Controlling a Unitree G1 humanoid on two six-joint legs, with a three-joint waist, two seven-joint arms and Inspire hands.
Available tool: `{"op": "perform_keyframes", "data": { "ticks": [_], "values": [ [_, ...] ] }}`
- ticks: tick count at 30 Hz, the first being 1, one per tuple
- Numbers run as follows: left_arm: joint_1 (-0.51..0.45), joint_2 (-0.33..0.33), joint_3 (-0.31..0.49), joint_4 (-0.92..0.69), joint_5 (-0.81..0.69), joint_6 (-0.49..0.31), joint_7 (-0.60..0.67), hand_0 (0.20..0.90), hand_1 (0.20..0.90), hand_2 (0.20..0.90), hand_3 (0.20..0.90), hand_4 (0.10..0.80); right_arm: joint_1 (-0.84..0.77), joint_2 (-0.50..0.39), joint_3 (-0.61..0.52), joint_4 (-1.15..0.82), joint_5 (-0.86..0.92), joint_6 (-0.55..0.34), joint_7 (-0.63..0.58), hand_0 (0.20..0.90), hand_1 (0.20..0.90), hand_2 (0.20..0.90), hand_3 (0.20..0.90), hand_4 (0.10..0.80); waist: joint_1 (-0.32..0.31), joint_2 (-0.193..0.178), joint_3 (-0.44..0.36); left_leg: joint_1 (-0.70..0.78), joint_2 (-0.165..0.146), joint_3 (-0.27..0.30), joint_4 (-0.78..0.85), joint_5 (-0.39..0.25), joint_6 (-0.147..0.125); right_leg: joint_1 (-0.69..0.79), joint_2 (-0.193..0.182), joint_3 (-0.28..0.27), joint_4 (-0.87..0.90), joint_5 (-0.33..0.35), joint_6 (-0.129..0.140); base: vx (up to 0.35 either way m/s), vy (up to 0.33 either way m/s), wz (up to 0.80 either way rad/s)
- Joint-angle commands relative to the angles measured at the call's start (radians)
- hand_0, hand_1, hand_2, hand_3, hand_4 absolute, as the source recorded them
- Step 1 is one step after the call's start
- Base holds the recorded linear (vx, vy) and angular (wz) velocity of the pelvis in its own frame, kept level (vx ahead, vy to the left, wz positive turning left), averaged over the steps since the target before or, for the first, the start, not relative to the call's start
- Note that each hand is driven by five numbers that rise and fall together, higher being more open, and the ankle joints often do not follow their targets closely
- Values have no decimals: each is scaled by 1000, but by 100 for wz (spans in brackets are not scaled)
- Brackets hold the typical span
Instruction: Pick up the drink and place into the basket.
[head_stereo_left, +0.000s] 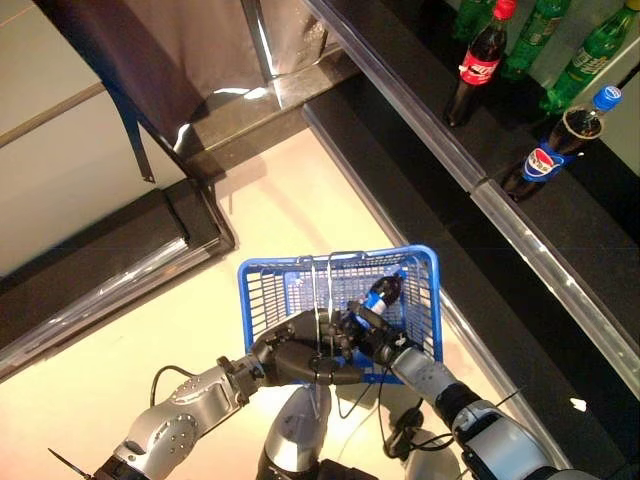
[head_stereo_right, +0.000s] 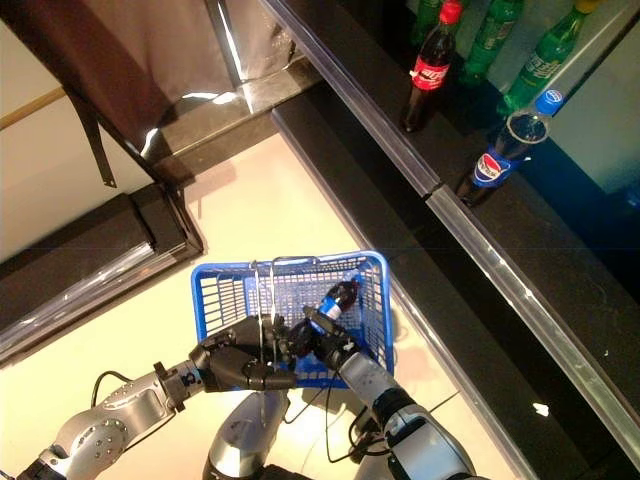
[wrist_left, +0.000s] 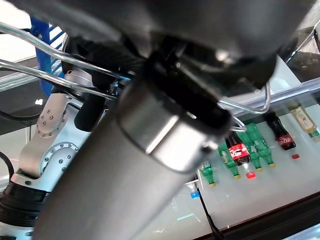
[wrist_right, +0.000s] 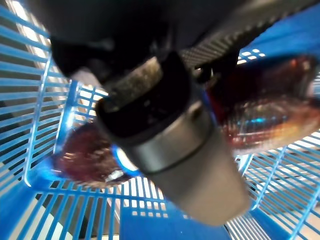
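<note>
Blue basket (head_stereo_left: 262, 282) held over the floor, left hand (head_stereo_left: 300, 360) curled round its wire handles (head_stereo_left: 322, 290), right hand (head_stereo_left: 372, 335) gripping a dark cola bottle (head_stereo_left: 384, 291) inside the basket, more bottles (head_stereo_left: 478, 62) on the shelf

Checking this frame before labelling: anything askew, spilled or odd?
Nothing spilled or damaged. The right hand holds the cola bottle tilted inside the blue basket, not yet let go. The left hand grips the basket's wire handles. The shelf bottles stand upright.
</note>
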Motion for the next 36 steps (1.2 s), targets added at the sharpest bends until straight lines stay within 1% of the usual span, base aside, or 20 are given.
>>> {"op": "perform_keyframes", "data": {
  "ticks": [1,6,10,17,19,21,22,24,27,30,31,32,34,36],
  "values": [
    [-68,-66,-41,-304,-118,-114,-141,300,300,300,200,100,-79,62,-18,-37,65,-37,74,900,900,900,900,800,-4,0,-160,-93,5,1,129,-20,12,59,11,-8,-125,128,-49,0,0,0],
    [-65,-69,-35,-299,-127,-106,-143,300,300,300,200,100,-78,55,-15,-59,63,-48,97,900,900,900,900,800,-5,-3,-155,-95,5,6,130,-23,13,56,8,-7,-125,131,-47,0,0,0],
    [-58,-73,-26,-296,-130,-106,-143,300,300,300,200,100,-59,42,-13,-84,75,-57,141,900,900,900,900,800,-11,-5,-150,-96,8,12,128,-23,15,51,7,-7,-122,133,-45,0,0,0],
    [-4,-70,20,-293,-143,-112,-161,300,300,300,200,100,57,1,-7,-185,41,-78,216,900,900,900,900,800,-36,-16,-160,-86,18,36,116,-21,17,49,11,4,-134,138,-43,-5,2,0],
    [11,-69,30,-292,-143,-123,-162,300,300,300,200,100,97,-14,2,-248,31,-94,229,900,900,900,900,800,-47,-19,-159,-83,22,43,108,-19,18,45,13,10,-139,143,-39,-39,13,-5],
    [29,-72,42,-288,-129,-137,-164,300,300,300,200,100,142,-28,16,-329,-3,-115,212,900,900,900,900,800,-59,-25,-161,-78,25,50,101,-19,19,45,16,17,-148,147,-37,-28,13,-3],
    [48,-75,56,-288,-111,-154,-165,300,300,300,200,100,184,-43,31,-403,-25,-134,206,900,900,900,900,800,-68,-29,-164,-74,28,56,96,-19,19,45,17,22,-153,149,-35,-24,20,-5],
    [74,-75,71,-283,-108,-178,-161,300,300,300,200,100,267,-73,47,-538,-51,-140,195,900,900,900,900,800,-89,-40,-167,-69,31,67,90,-20,22,43,21,37,-161,150,-34,-23,24,-18],
    [113,-100,91,-276,-124,-185,-131,300,300,300,200,100,399,-101,59,-683,-134,-149,230,900,900,900,900,800,-123,-57,-179,-54,41,87,70,-16,27,43,28,60,-177,156,-27,-10,22,-25],
    [129,-110,94,-249,-97,-231,-61,300,300,300,200,100,463,-149,70,-767,-186,-124,275,900,900,900,900,800,-149,-75,-193,-36,49,107,49,-15,31,47,33,83,-195,162,-20,7,11,-24],
    [131,-108,100,-229,-32,-282,-9,300,300,300,200,100,481,-171,70,-800,-205,-111,287,900,900,900,900,800,-160,-85,-202,-26,53,116,35,-13,32,50,36,94,-207,166,-16,22,-1,-29],
    [133,-102,106,-217,9,-309,24,300,300,300,200,100,488,-193,62,-828,-211,-97,284,900,900,900,900,800,-166,-91,-211,-17,56,124,22,-10,34,54,39,102,-217,169,-13,23,-6,-39],
    [137,-92,122,-203,35,-325,73,300,300,300,200,100,497,-222,45,-863,-220,-82,296,900,900,900,900,800,-176,-104,-226,-3,60,136,-1,-5,36,63,43,114,-237,177,-7,24,-10,-42],
    [146,-95,145,-166,104,-347,118,300,300,300,200,100,522,-246,20,-912,-229,-61,310,900,900,900,900,800,-190,-117,-246,17,66,150,-32,0,39,70,48,126,-258,186,0,38,-7,-23]
  ]
}}
